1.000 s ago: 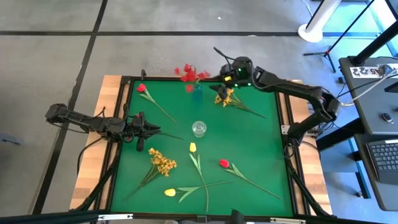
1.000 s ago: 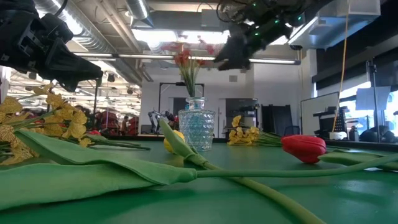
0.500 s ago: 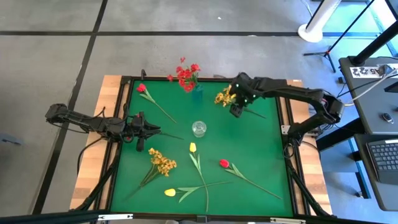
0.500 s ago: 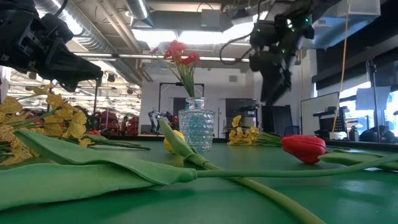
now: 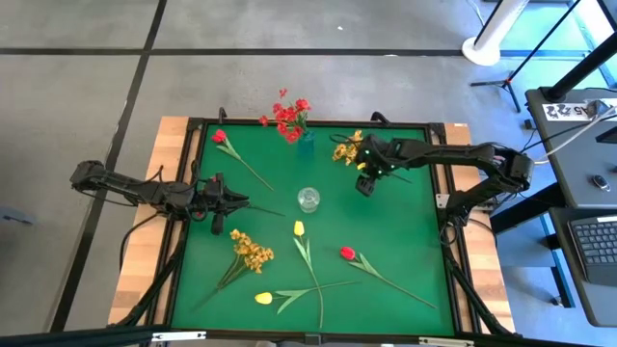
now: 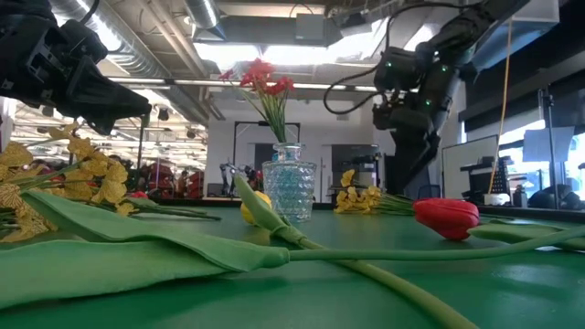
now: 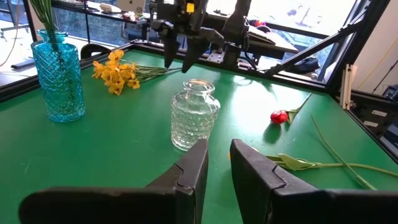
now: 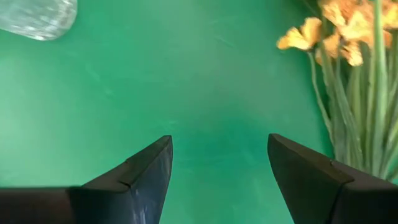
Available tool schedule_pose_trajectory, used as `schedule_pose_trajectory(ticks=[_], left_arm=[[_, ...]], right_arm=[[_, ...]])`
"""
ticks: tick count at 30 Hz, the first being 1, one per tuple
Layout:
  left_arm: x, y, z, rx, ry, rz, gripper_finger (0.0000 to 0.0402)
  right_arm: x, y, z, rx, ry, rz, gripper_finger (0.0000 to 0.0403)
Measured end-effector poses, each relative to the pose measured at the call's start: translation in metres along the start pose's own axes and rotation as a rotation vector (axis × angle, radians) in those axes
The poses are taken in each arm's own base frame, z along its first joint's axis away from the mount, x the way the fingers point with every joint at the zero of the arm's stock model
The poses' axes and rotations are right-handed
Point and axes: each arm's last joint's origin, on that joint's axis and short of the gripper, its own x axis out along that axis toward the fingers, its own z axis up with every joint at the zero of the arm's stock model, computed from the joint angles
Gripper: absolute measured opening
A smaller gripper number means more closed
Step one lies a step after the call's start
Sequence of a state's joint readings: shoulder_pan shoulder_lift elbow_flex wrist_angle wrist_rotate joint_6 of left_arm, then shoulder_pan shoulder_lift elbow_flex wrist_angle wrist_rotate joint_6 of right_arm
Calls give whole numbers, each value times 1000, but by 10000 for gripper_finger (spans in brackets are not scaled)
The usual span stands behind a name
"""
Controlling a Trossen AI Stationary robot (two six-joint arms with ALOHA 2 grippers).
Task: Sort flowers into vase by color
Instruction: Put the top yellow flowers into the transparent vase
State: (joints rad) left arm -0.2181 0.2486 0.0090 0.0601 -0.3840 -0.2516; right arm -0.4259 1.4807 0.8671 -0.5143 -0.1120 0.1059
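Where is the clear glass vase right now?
In the high view the clear glass vase stands empty near the green mat's centre, between the left gripper and the right gripper.

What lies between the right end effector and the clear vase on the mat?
Only bare green mat separates the right end effector from the clear vase, seen in the high view.

Red spray (image 5: 288, 117) now standing in blue vase (image 5: 307, 146), right gripper (image 5: 364, 184) withdrawn, lowered beside yellow spray (image 5: 349, 149)
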Motion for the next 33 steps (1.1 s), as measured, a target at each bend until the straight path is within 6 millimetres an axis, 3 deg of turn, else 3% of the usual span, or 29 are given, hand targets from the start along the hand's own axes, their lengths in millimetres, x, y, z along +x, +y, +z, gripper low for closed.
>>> schedule_pose_trajectory(ticks=[21, 25, 33], left_arm=[[0, 0, 0, 0, 0, 0, 66], [0, 0, 0, 0, 0, 0, 66], [0, 0, 0, 0, 0, 0, 66]], right_arm=[[3, -5, -5, -3, 36, -141, 262], [2, -15, -4, 20, 27, -232, 262], [-2, -50, -5, 98, 27, -235, 262]])
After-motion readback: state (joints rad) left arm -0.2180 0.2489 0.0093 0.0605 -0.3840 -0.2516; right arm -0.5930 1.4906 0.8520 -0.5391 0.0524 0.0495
